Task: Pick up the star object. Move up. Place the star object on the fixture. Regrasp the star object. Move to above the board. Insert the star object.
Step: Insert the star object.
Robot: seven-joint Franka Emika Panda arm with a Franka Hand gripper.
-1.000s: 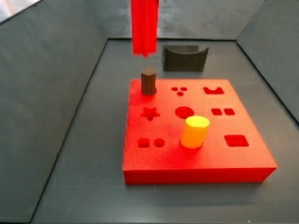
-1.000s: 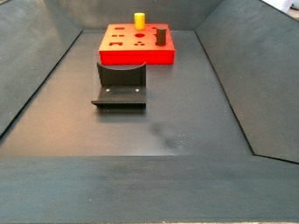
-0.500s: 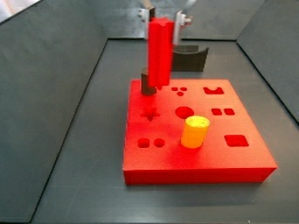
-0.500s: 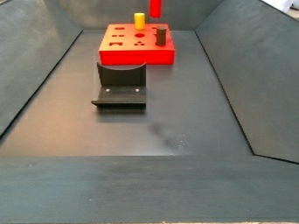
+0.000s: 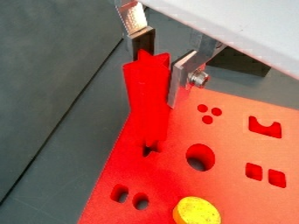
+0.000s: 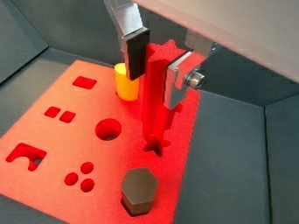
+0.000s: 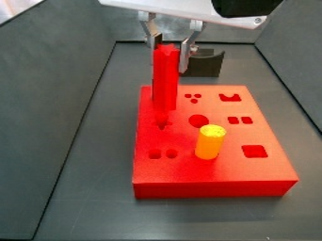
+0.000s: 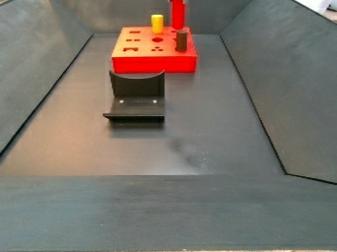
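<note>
Final step of task, insertion, judged in progress. Gripper (image 7: 172, 42) at upper centre of a side view, above the rear left part of the board (image 7: 239, 169), fingers (image 6: 179, 77) clamped on the upper end of the star object (image 7: 164, 80). Peg held upright, lower tip over the star-shaped cut-out (image 6: 153, 146); in both wrist views tip is still above the hole, gap not readable. Whole peg length above board face, so insertion judged not yet begun. Fixture (image 8: 137, 93) at left centre of a side view, well apart from board, notch empty: placing and regrasp steps judged done. Pick-up, lift and move above board likewise done, given peg in hand over its hole. Yellow cylinder peg (image 7: 209, 142) standing in a round hole at front centre of board; dark brown hexagonal peg (image 6: 139, 189) standing near the star cut-out, just beside the star object's tip, not touching as far as visible. Remaining: push down until seated, with star points lined to the cut-out, then release and withdraw. Alignment of points with hole looks close in a wrist view, not certain.
</note>
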